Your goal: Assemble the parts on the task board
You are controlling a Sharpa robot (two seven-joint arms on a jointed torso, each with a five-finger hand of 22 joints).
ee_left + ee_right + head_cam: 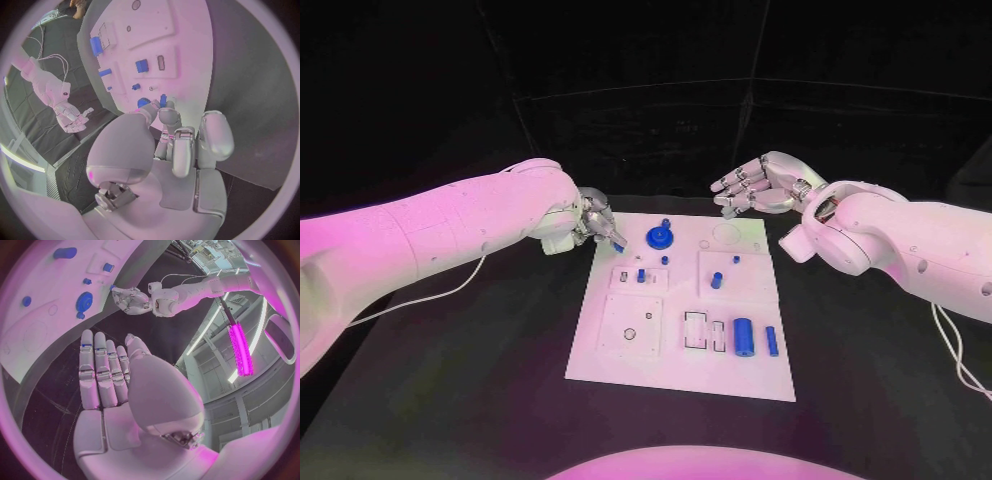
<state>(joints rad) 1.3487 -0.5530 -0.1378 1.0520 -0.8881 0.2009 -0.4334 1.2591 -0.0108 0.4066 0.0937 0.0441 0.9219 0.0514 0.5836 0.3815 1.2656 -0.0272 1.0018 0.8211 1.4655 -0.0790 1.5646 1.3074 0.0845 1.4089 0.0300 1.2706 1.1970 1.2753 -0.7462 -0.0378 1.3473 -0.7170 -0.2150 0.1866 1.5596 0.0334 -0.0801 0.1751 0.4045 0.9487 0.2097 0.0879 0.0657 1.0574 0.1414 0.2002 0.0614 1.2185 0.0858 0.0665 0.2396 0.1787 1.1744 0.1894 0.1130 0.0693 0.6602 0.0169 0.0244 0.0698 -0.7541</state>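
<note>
Left hand (593, 224) pinching a blue part (616, 244) at the board (678, 370) corner
Right hand (759, 184) empty, fingers straight and together, hovering beyond far edge

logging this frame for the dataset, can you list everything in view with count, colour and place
task board: one, white, middle of the table
table: one, black, under the board
round part: one, blue, far end of the board, near the left hand
large cylinder: one, blue, lying near the board's near right
slim bar: one, blue, just right of the cylinder
small pegs: several, blue, mid-board
left hand: silver, at the board's far left corner, pinching a small blue part
right hand: silver, fingers together, above the far right corner, holding nothing
</note>
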